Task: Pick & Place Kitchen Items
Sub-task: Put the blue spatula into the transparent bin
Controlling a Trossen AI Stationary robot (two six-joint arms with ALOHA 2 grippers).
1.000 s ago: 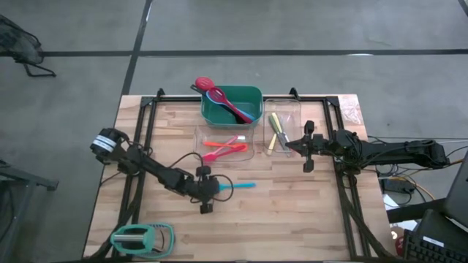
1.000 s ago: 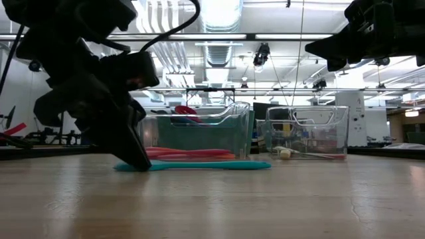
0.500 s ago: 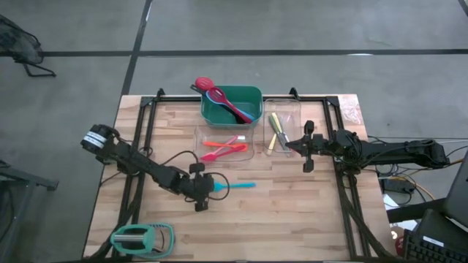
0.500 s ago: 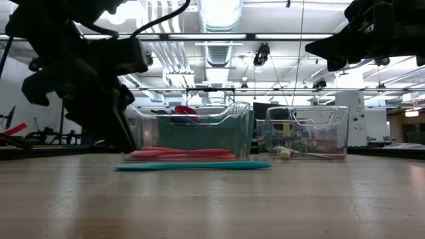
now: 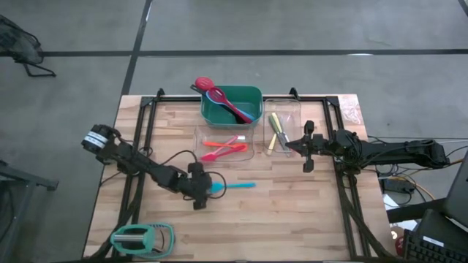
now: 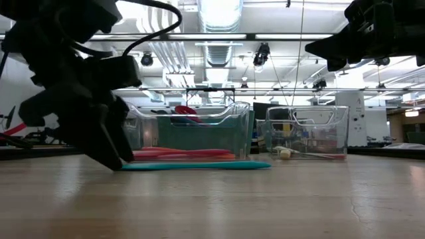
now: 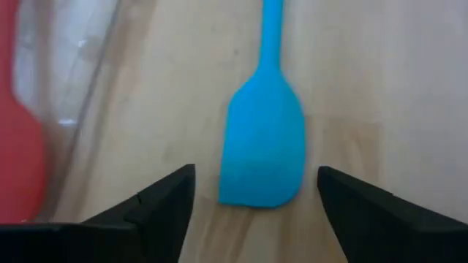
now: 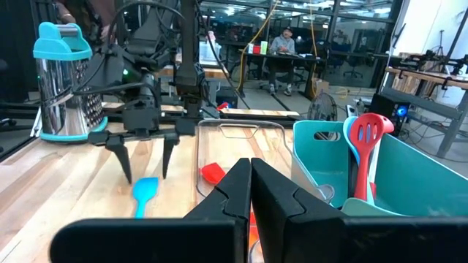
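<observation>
A blue spatula (image 5: 234, 185) lies flat on the wooden table, blade toward the left. My left gripper (image 5: 207, 187) is open and low over the table at the blade end (image 7: 263, 153), one finger on each side, touching nothing. My right gripper (image 5: 289, 146) hangs shut and empty above the table, at the near edge of a clear bin (image 5: 281, 126) holding yellow utensils. A second clear bin (image 5: 223, 142) holds red, pink and orange utensils. A green bin (image 5: 232, 104) holds red and blue ones.
A mint-green and grey grater (image 5: 142, 237) stands at the table's near left corner. Black rails (image 5: 142, 139) run along the table's left and right sides. Bare wood lies near and right of the spatula.
My left gripper has drawn back a little toward the table's left edge, risen off the table and come down again, and its fingers have opened. The blue spatula has stayed where it was.
</observation>
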